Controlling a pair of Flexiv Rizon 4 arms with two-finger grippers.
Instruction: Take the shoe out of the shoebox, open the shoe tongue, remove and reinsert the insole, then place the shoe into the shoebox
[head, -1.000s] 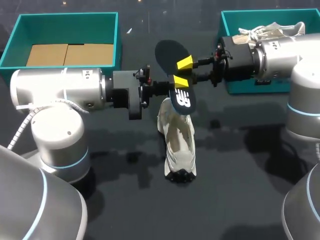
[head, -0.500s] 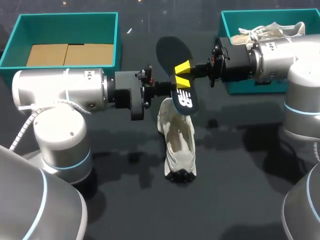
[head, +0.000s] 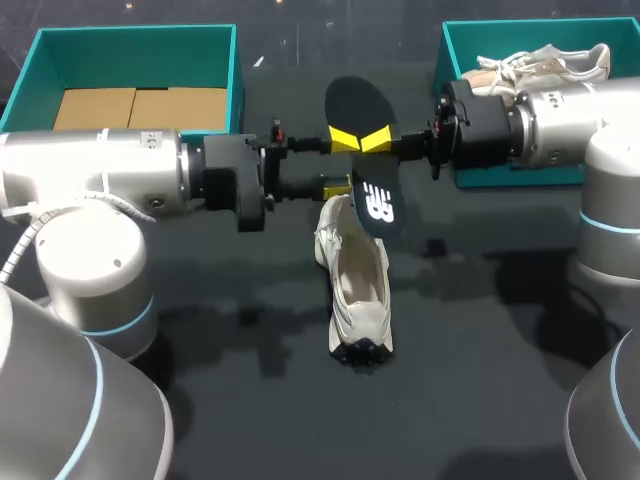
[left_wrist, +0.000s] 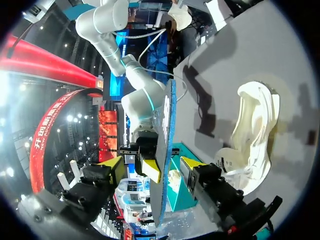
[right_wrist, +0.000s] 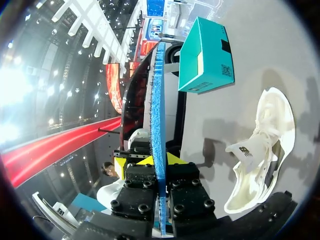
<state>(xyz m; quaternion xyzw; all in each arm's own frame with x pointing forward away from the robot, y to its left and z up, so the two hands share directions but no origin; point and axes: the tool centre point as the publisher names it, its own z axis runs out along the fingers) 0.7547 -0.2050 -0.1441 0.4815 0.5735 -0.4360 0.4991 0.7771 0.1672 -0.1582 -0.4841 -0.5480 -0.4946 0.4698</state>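
A dark insole (head: 365, 160) with a white logo hangs in the air over the white shoe (head: 355, 290), which lies on the black table. My right gripper (head: 377, 140) comes in from the right and is shut on the insole's middle. In the right wrist view the insole (right_wrist: 157, 100) stands edge-on, pinched between the fingers of the right gripper (right_wrist: 159, 172). My left gripper (head: 338, 160) is open, with one yellow tip on each side of the insole. The left wrist view shows gaps between the insole (left_wrist: 167, 150) and both tips of the left gripper (left_wrist: 152, 167). The shoe (left_wrist: 252, 135) lies beyond.
A teal shoebox (head: 236, 80) with cardboard inside stands at the back left. A second teal box (head: 448, 60) at the back right holds another pale shoe (head: 545, 58). Bare table lies in front of the shoe.
My right gripper closed on the insole, then my left gripper opened and let go of it. The insole shifted slightly right. The shoe has not moved.
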